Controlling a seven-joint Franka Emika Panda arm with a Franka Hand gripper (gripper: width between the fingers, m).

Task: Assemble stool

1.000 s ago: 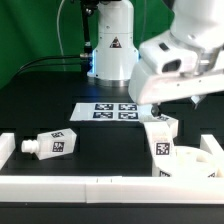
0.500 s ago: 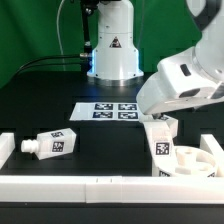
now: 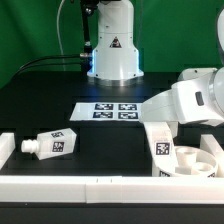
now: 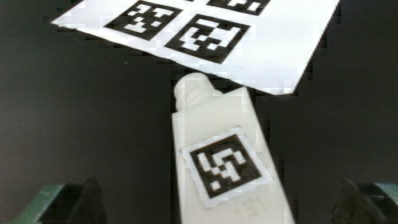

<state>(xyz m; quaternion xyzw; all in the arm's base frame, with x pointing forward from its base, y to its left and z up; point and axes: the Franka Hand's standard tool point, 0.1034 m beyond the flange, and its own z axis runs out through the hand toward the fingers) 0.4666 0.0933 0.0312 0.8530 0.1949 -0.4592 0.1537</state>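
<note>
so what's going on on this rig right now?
The Panda arm is partway through putting the stool together. Its tool is open and empty, hovering over one leg at the edge of the marker board. A second leg lies on its side toward the exterior view's left. The seat sits at the exterior view's right, under the first leg. That leg looks fitted to it already.

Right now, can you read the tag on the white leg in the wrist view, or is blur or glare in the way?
Wrist view: the white blocky plastic stool leg and its black-and-white tag are slightly soft but legible, with no glare; the gripper shows only as dark, out-of-focus fingers. Exterior view: even lighting, but the white robot arm looks soft-edged.
</note>
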